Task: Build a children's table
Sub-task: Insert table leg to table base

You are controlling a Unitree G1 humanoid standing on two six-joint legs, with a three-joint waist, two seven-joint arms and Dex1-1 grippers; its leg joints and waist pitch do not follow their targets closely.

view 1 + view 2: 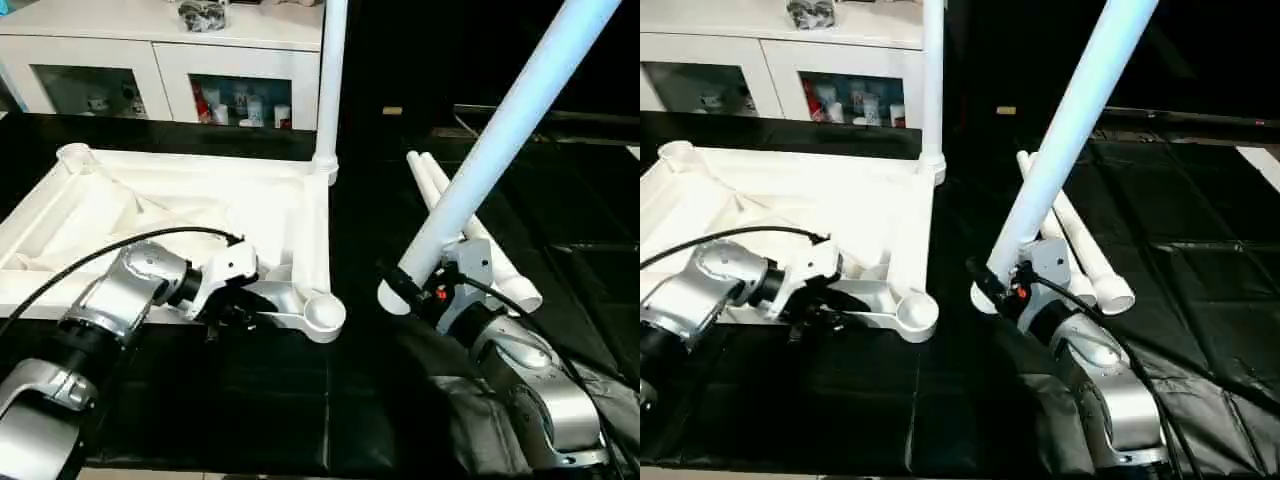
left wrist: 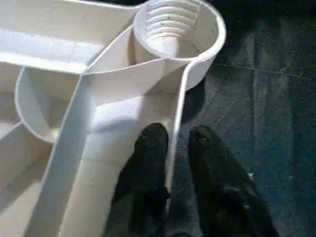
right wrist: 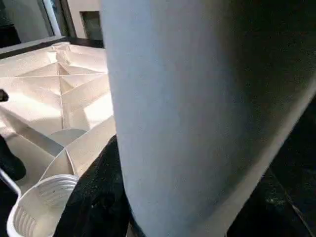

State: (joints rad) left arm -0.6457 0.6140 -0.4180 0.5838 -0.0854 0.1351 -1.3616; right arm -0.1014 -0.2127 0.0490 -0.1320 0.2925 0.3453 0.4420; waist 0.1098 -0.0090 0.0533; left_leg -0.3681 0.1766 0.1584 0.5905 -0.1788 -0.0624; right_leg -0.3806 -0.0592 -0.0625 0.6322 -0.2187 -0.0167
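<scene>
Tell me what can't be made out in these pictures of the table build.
- Top of the held leg: cut off by the head views' upper edge.
- Top of the standing leg: also cut off there.
- Near-left corner of the tabletop: past the picture's edge.
- Cabinet contents: too small to name.
- Right gripper: the leg covers one of its jaws in the right wrist view.
</scene>
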